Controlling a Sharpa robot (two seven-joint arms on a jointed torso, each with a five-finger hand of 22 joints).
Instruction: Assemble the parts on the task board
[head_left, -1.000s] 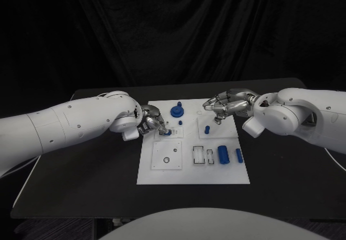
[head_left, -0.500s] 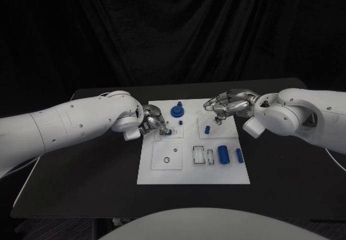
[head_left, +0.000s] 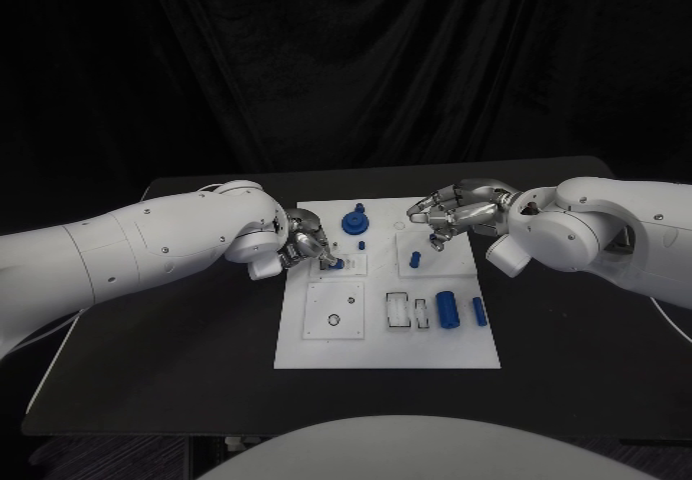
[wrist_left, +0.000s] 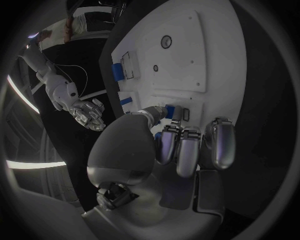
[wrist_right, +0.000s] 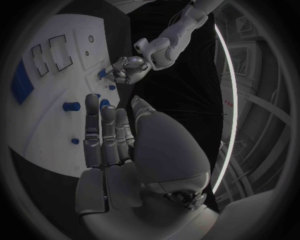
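Head view: left hand sits at the white board's left edge, fingers pinched on a small blue part that rests on the board. Left wrist view shows thumb and a finger closed on that part. Right hand hovers over the board's far right corner, fingers curled; it holds nothing. Blue cylinder lies near the board's right edge.

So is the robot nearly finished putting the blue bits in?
Not nearly. A few blue pieces already stand at the far end of the task board. The left hand is pinching a small blue part there. The right hand holds nothing. Two blue cylinders still lie loose beside empty slots.
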